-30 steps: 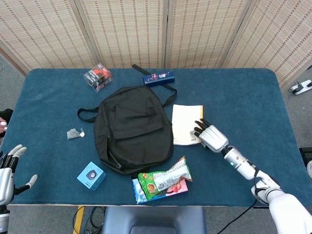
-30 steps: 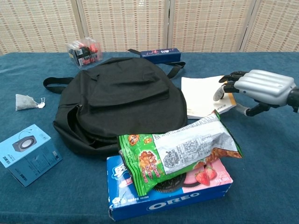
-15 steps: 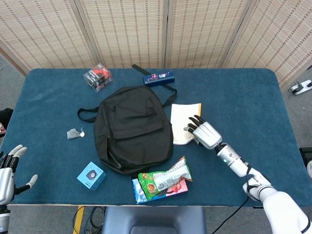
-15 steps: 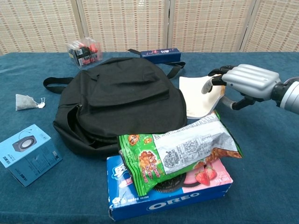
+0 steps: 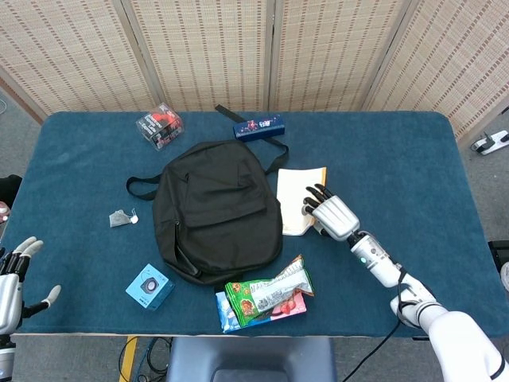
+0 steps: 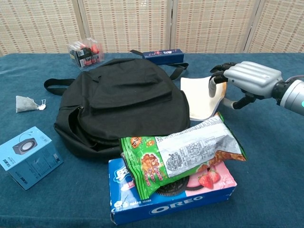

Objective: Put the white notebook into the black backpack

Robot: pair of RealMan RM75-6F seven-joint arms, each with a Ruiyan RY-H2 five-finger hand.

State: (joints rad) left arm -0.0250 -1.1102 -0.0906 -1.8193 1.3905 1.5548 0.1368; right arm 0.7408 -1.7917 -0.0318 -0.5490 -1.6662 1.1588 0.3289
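Right robot hand (image 6: 247, 81) is gripping the white notebook (image 6: 199, 97) at its right edge: fingers (image 6: 216, 78) curled over the top, thumb under the edge. That edge looks lifted off the desk (image 5: 398, 159); the left part lies just beside the black backpack (image 5: 215, 208), on its right side. Book and bag seem to touch.

Left robot hand (image 5: 12, 282) is at the near left corner of the desk, well apart from everything, fingers spread, holding nothing. Only the head view shows it.

Backpack lies flat mid-desk, straps out to the left and far side.

Other stuff:
- snack bag (image 6: 183, 154) on top of an Oreo box (image 6: 171, 202), near side, just in front of the backpack
- light blue box (image 5: 149, 286) near left
- small grey pouch (image 5: 121, 218) left of the backpack
- clear box with red contents (image 5: 159, 126) far left
- dark blue box (image 5: 258, 126) at the far side, beside a strap
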